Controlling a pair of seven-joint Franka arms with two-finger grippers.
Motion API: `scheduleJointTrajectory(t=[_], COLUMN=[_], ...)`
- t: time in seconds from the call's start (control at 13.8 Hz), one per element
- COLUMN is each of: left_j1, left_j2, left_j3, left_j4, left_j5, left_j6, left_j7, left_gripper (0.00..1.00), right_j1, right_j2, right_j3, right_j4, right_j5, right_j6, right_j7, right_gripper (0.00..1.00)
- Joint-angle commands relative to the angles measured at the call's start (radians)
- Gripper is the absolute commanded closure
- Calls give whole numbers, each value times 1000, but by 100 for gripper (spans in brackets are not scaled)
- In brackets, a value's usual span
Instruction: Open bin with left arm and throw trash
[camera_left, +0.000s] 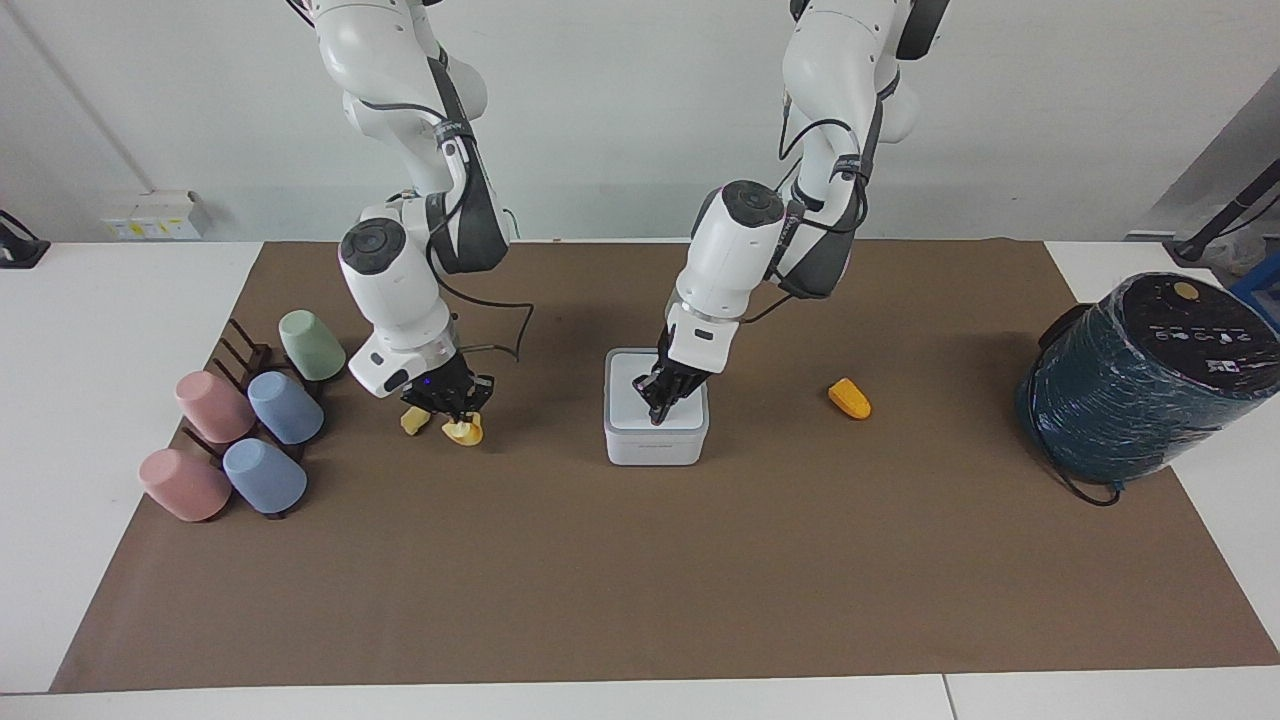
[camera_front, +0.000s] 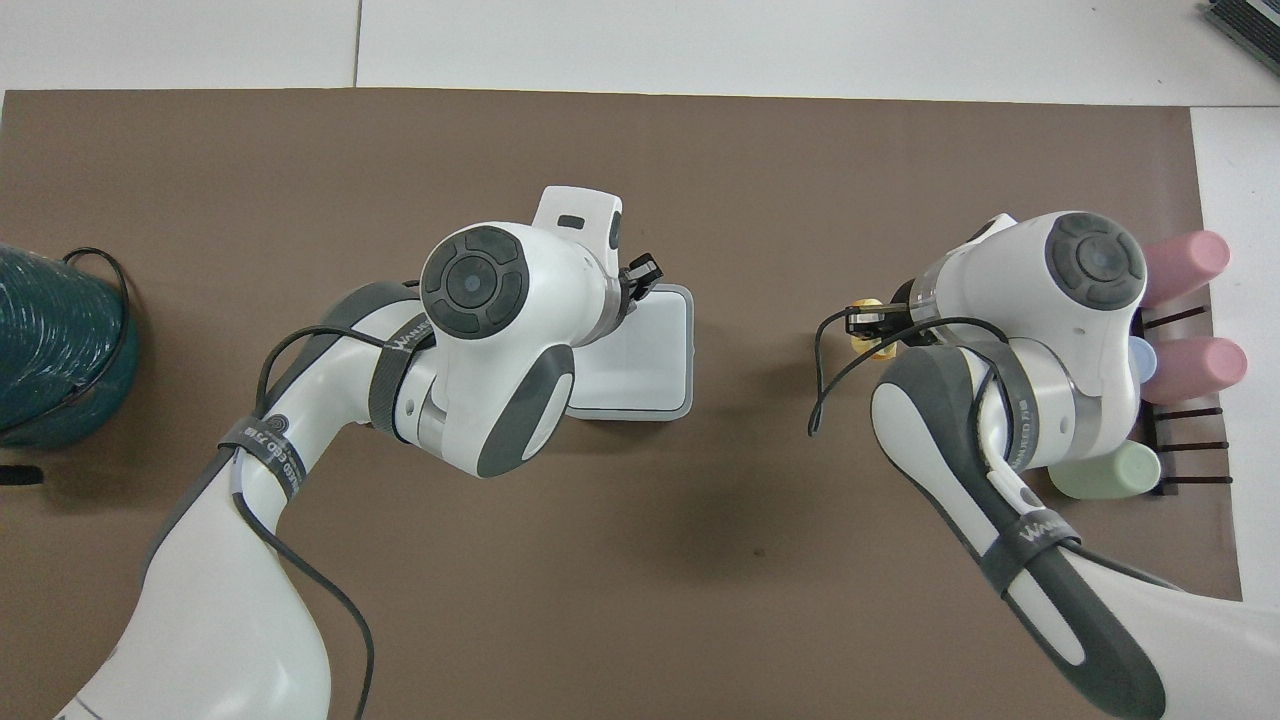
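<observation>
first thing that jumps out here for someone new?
The left gripper pressing down on the lid of the white bin at mid-table. Beside the cup rack, the right gripper is shut on the yellow half-round chunk. The big dark-teal cylinder stands at the left arm's end.

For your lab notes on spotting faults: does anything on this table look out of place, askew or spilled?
Nothing spilled or damaged. The cups lie tilted on their rack. One orange wedge lies alone, toward the left arm's end from the bin, away from the other trash.
</observation>
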Motion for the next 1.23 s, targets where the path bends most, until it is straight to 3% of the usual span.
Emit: scheduleJointTrajectory(t=[0.0, 0.36, 0.72, 0.94, 1.16], left_j1=[-22, -14, 67, 124, 203], left_j2=[4, 9, 3, -1, -19], left_j3=[17, 19, 26, 32, 26], left_j4=[-33, -23, 238, 298, 294], left_j5=[9, 16, 58, 71, 107], left_j6=[10, 3, -391, -546, -594], left_j7=[1, 9, 29, 150, 326], left_gripper=[100, 100, 100, 100, 100], right_j1=[6, 5, 3, 38, 133], right_j2=[-22, -128, -136, -133, -95], right_j3=[10, 27, 27, 36, 42], right_j4=[79, 87, 84, 87, 90], right_j5=[12, 70, 110, 122, 159], right_j6=[-96, -168, -184, -149, -29], right_j7=[94, 137, 139, 190, 281], right_gripper=[100, 100, 100, 100, 100])
